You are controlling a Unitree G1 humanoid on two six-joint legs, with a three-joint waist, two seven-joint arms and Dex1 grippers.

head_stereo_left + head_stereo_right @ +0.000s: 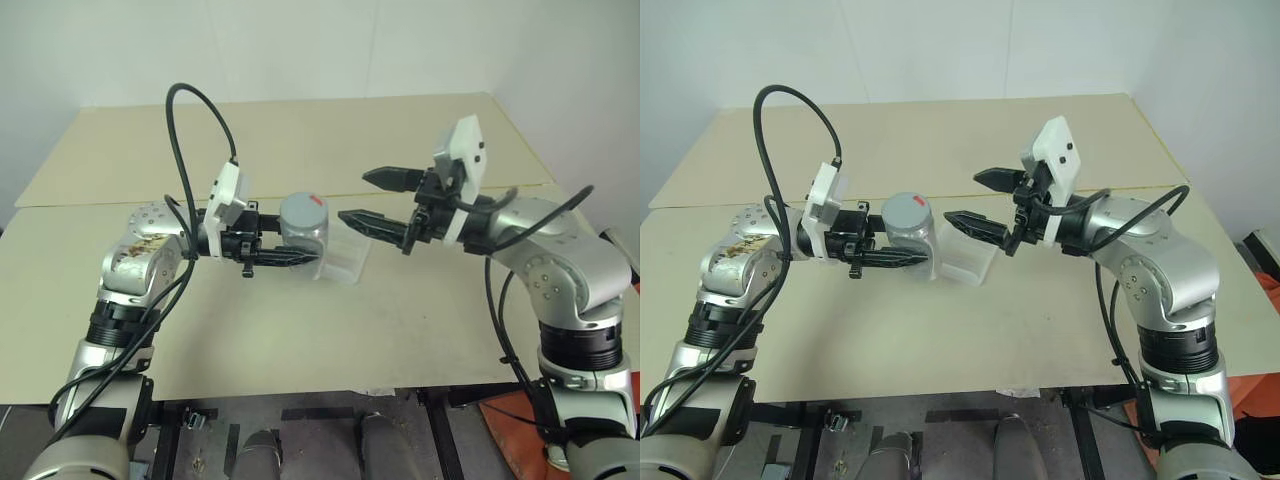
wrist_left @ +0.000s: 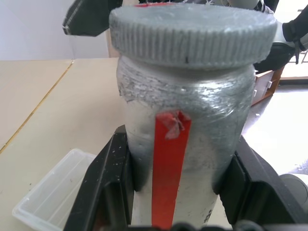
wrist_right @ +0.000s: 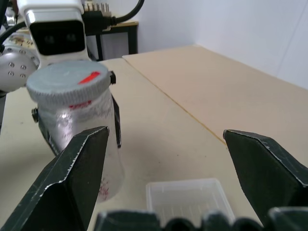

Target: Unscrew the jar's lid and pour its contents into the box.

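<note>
Grey lid (image 3: pixel 66 85) bearing a red mark caps the jar (image 2: pixel 185 144) clamped in the left hand (image 1: pixel 283 245); right hand (image 1: pixel 384 200) gapes apart.

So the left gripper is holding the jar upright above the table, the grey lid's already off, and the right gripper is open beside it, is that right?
Not quite: the lid is on the jar, as the left wrist view shows. The left gripper holds the jar upright above the table, and the right gripper is open beside it.
</note>
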